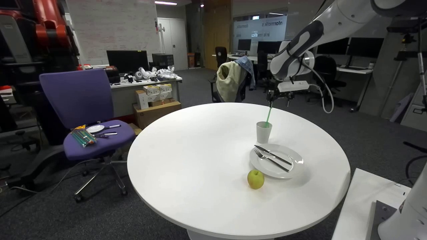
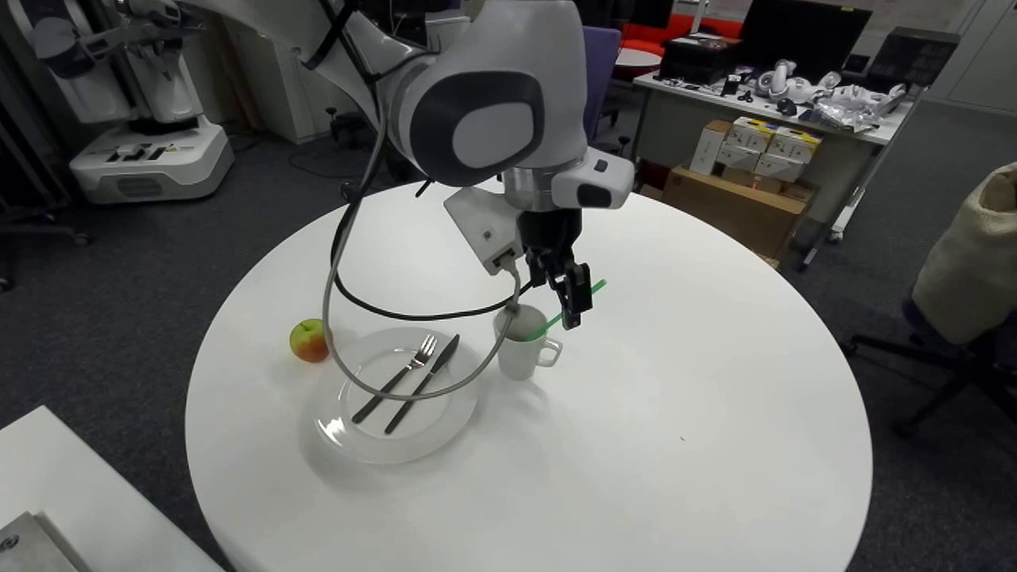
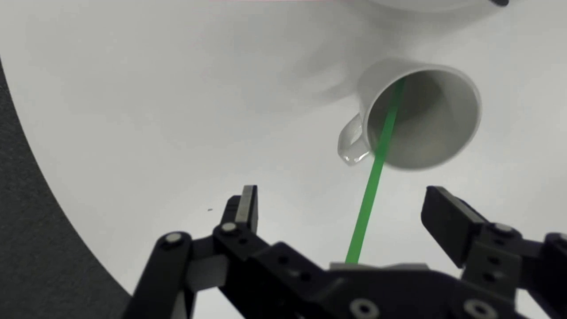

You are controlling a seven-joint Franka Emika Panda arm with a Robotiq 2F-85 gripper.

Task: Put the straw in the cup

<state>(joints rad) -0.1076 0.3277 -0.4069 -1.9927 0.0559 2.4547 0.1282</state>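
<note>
The straw (image 1: 268,115) is thin and bright green. Its lower end is inside the white cup (image 1: 263,134), and it leans out over the rim, as the cup (image 2: 518,359) and straw (image 2: 544,327) also show. In the wrist view the cup (image 3: 456,110) stands upright with its handle beside the straw (image 3: 370,199). My gripper (image 3: 341,190) is open, its fingers wide apart. The straw runs between them, touching neither finger in that view; its upper end is hidden behind the gripper's body. In both exterior views the gripper (image 1: 279,102) (image 2: 576,306) is above the cup.
A white plate (image 1: 255,164) with a fork (image 1: 272,160) and knife (image 1: 273,154) lies close to the cup. A yellow-green apple (image 1: 256,179) sits beside the plate. All stand on a round white table (image 1: 186,160). Cables (image 2: 338,349) hang from the arm over the plate.
</note>
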